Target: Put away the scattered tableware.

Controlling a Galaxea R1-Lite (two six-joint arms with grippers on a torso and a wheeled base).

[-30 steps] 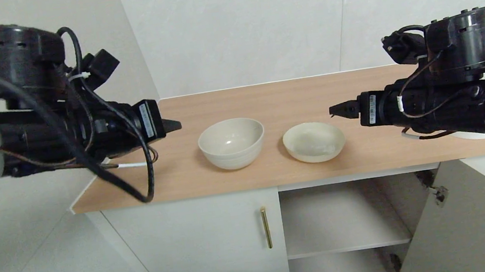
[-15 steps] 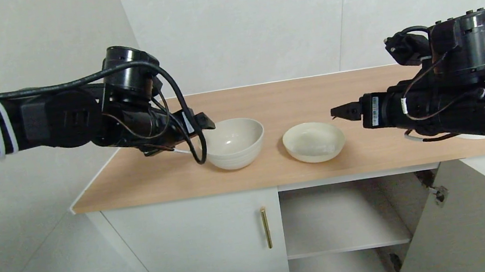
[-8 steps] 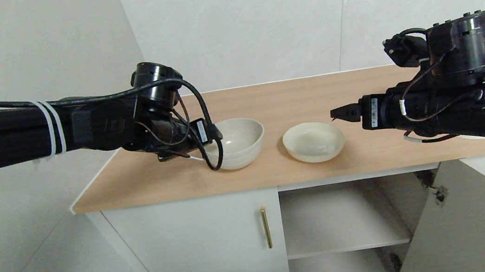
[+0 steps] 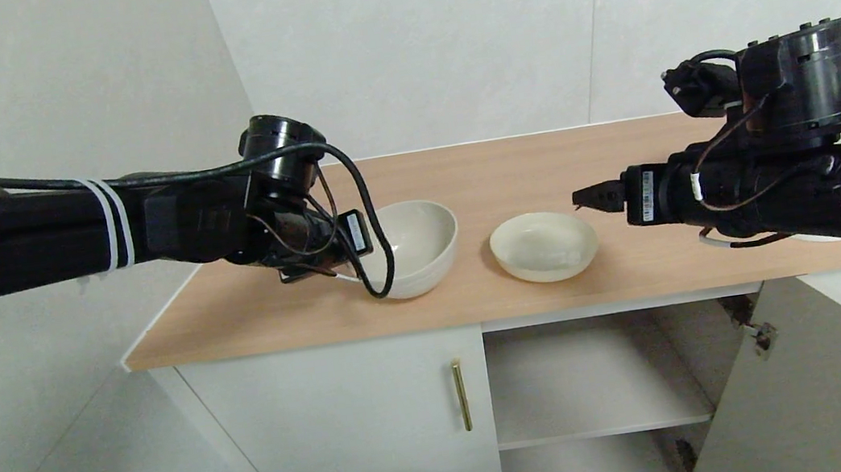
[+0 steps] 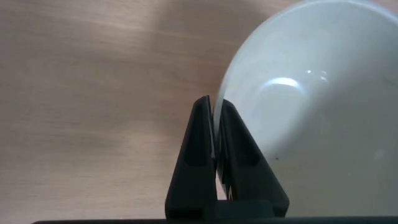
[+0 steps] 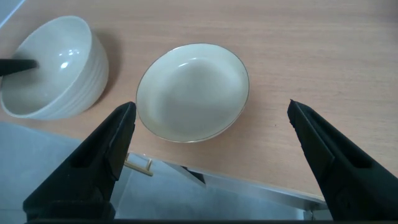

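Left tool: your left gripper [image 5: 214, 102] is pinched nearly closed across the rim of the deep bowl [image 4: 414, 249], one finger inside and one outside.
Right tool: your right gripper [image 4: 576, 199] is spread wide, holds nothing, and hangs above the shallow bowl [image 4: 545, 245].
Where: both bowls sit near the worktop [image 4: 461, 174] front edge. The deep one is toward the left end, the shallow one beside it, and they are not touching.
Handling: both look like glazed ceramic, so expect stiff, slick, chip-prone pieces with some weight. A one-sided rim pinch will probably let the bowl swing, so lift gently.
Orientation: both stand mouth up. They are round, so neither has a long axis and any point on the rim will serve.
Destination: probably the open cupboard shelf [image 4: 585, 377] below.
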